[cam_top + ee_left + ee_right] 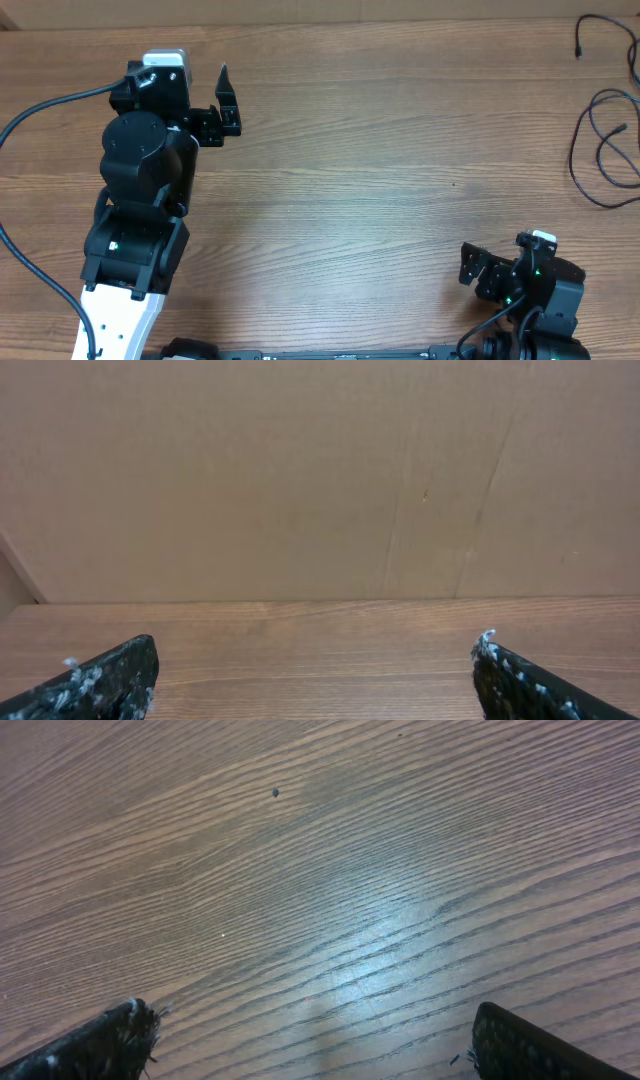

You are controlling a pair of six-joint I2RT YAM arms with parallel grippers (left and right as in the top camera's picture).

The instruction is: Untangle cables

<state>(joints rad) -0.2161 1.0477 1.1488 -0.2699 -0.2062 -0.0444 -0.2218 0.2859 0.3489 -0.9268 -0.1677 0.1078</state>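
Left gripper (226, 100) stood at the far left of the table (380, 180), jaws wide and empty, facing a cardboard wall (300, 480), right gripper (478, 272) sat near right, jaws wide and empty, cables (600, 145) lay as loose strands at the far-right edge, well apart from both.

The table (350, 180) is grained wood with a soft sheen, the cables (573, 152) matt, the wall (300, 480) matt cardboard.

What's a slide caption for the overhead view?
Left gripper and right gripper open, empty; thin black cables loose at the table's right edge.
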